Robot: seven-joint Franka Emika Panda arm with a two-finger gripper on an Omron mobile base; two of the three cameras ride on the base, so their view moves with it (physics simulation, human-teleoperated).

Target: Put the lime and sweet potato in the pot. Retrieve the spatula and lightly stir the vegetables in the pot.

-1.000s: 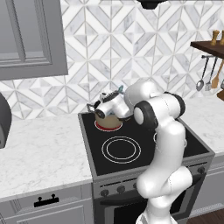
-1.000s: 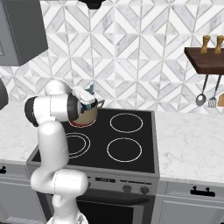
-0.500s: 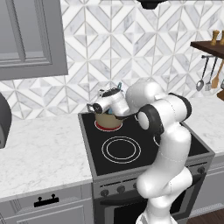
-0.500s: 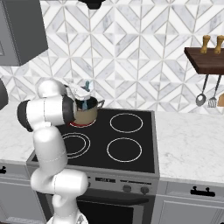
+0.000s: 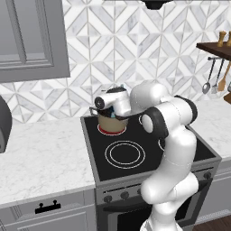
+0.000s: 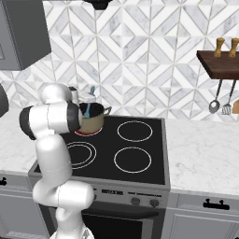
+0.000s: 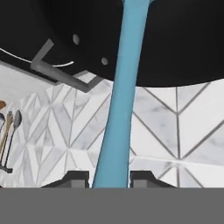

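Since a second ago the arm has shifted only slightly over the squat tan-beige pot (image 6: 92, 117) on the rear burner, gripper (image 7: 109, 178) clamped on the long light-blue spatula (image 7: 120, 105) for stirring.

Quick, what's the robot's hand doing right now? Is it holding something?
Gripper: closed on the blue spatula, which reaches toward the pot.

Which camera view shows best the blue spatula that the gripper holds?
The hand view: the spatula runs long and clear from between the fingertips toward the pot. The right base view shows its blue tip above the pot; the left base view hardly shows it.
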